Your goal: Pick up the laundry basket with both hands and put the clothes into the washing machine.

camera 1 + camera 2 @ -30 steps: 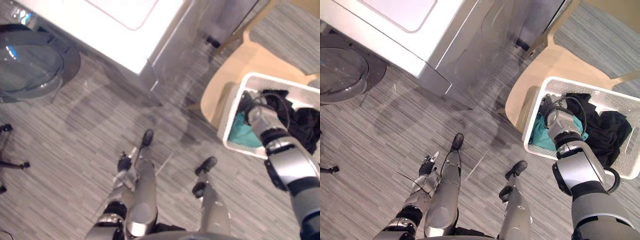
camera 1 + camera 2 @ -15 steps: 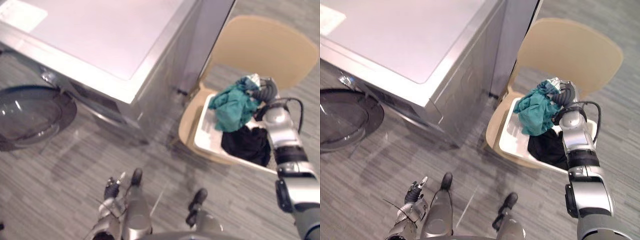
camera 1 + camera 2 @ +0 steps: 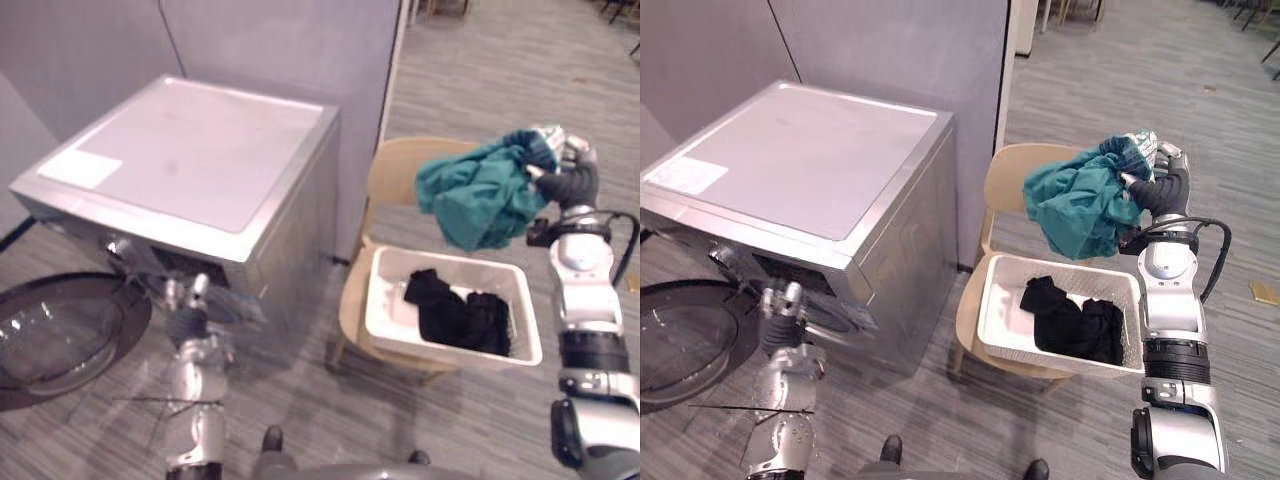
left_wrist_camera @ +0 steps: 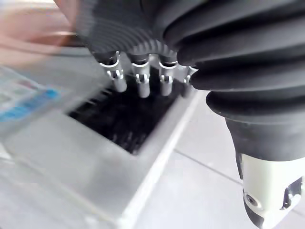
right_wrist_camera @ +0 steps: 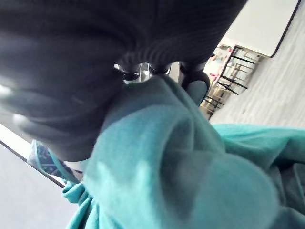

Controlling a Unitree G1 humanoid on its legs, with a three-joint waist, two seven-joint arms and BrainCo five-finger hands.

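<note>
The right hand (image 3: 570, 172) clutches a teal garment (image 3: 478, 197) above the laundry basket (image 3: 388, 312) on a chair (image 3: 398, 172).

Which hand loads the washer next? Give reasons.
Left. The right hand grips the teal garment above the basket; the left hand is open and empty by the washing machine.

Soft, even room light from overhead, moderately bright. The washing machine (image 3: 190, 160) takes a broad pale sheen across its flat top, and its open door glass (image 3: 45, 335) carries curved reflections. Shadows are faint and diffuse: the floor (image 3: 930, 400) is darker close under the machine's front edge, and the teal garment (image 3: 485, 200) is shaded in its lower folds. In the wrist views, the right hand (image 5: 62, 81) is a dark unlit mass against a bright background, and the left hand (image 4: 142, 83) glints along its ribbed cover above a near-white surface (image 4: 190, 191).
</note>
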